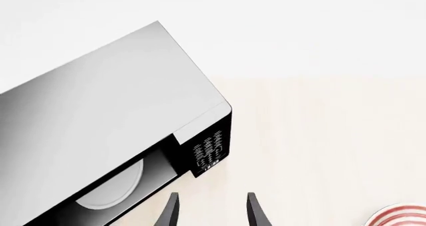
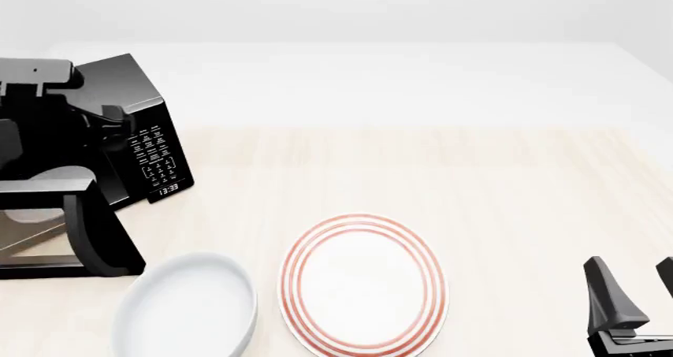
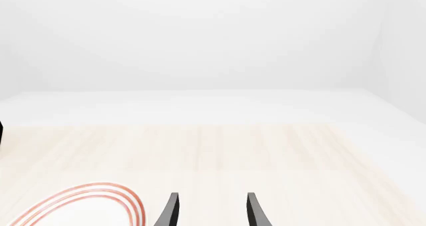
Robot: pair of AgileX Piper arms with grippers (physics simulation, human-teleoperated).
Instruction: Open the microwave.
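Black microwave [image 2: 142, 148] at frame left, door swung open; both grippers, left [image 1: 211, 211] and right [image 2: 636, 294], released, empty. Judged: retreat only.

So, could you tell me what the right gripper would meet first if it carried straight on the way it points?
Probably nothing: ahead of the right gripper lies only bare wooden tabletop; the red-ringed plate sits off to one side.

pale wood table [image 2: 505, 184] (matte), white walls
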